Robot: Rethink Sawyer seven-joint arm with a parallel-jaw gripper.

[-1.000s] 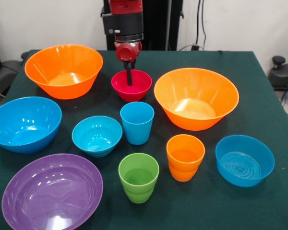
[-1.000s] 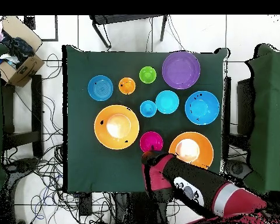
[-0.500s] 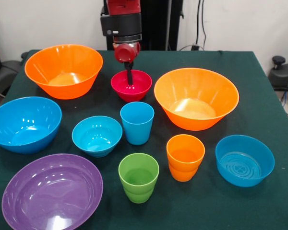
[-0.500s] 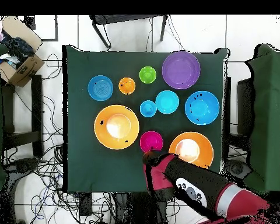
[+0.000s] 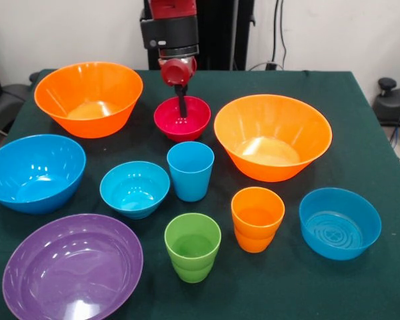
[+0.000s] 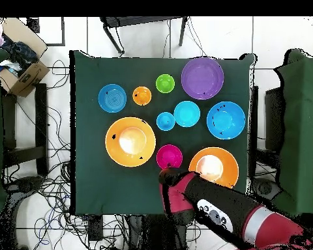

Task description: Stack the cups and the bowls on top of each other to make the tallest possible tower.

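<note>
Change: gripper (image 5: pixel 182 112) is sitting slightly higher in the small red bowl (image 5: pixel 182 119) than a second ago; the bowl is looking tipped a little, where it sat level.
Gripper state: dark fingers are reaching down inside the red bowl by its far rim, upper centre of the front view; open or clamped on the rim, I cannot tell.
Task things: nothing is stacked yet. Blue cup (image 5: pixel 190 171), green cup (image 5: pixel 193 247) and orange cup (image 5: pixel 257 219) are standing apart mid-frame; large orange bowls are waiting upper left (image 5: pixel 88 98) and right of centre (image 5: pixel 273 137).
Risk: glossy rim is likely slipping free if pinched shallowly, dropping the bowl against the blue cup.
</note>
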